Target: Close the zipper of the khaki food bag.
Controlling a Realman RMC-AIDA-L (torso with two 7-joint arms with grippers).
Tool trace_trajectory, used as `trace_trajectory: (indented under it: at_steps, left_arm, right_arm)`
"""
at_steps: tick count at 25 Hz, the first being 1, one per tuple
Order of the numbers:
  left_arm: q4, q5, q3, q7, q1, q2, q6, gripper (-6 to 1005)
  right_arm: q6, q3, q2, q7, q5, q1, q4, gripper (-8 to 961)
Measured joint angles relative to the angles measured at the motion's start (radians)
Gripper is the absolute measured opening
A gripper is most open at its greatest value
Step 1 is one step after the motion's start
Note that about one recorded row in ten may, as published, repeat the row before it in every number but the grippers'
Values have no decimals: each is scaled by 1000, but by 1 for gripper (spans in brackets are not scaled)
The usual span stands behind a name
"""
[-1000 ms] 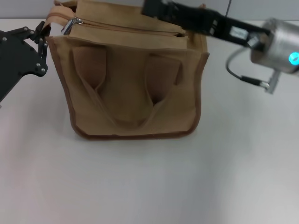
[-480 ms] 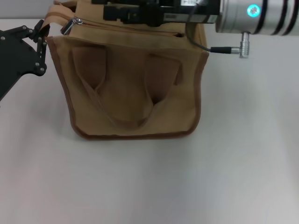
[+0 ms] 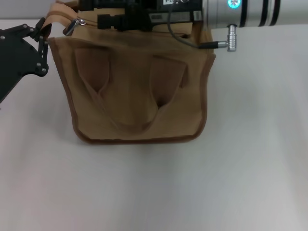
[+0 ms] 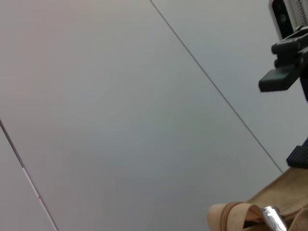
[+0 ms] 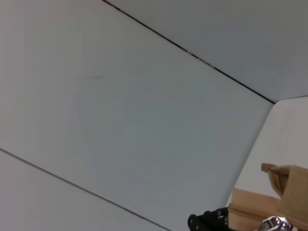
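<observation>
Khaki food bag (image 3: 137, 91): stands upright on the white counter (image 3: 240, 168), front pocket and looped handles toward the robot, brown trim along its edges.
Zipper (image 3: 77, 22): silver slider sits at the bag's top left corner, just beside the right end effector's tip.
Right end effector (image 3: 91, 12): reaches across the bag's top edge from the right; its fingers stand open.
Left end effector (image 3: 42, 36): at the bag's upper left corner, against the trim; it grips the fabric.
Open room: bare counter spreads in front of the bag and to the right of it, well apart from both end effectors.
</observation>
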Motion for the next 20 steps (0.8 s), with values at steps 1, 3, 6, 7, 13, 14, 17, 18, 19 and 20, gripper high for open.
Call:
trace_trajectory:
  at_steps: [1,3,6,7,13,14,17,18,19,20]
  left_arm:
    - [-3,0,0,0,-2,0,0,25]
    - [-5,0,0,0,-4,0,0,25]
    - [-12,0,0,0,-9,0,1,25]
    - [-12,0,0,0,-10,0,2,25]
    - [-12,0,0,0,-16,0,9,26]
    - [-12,0,0,0,-16,0,12,27]
    - [-12,0,0,0,-16,0,27,27]
    - [-11,0,0,0,-15,0,31,27]
    - [-11,0,0,0,-14,0,34,27]
    - [-11,0,0,0,-14,0,37,28]
  right_arm:
    - [13,-5,2,5,0,6,2,776]
    - [19,-7,3,7,0,9,4,775]
    - [32,-13,5,14,-6,24,14,775]
    - [32,-13,5,14,-6,24,14,775]
    - [46,-15,7,44,-40,47,24,776]
    - [47,-15,8,46,-42,49,24,776]
    - [54,-15,12,50,-43,51,23,775]
    - [58,-15,13,52,-43,52,23,775]
    - [63,-15,14,55,-43,53,21,775]
    - [66,-15,15,57,-43,55,21,775]
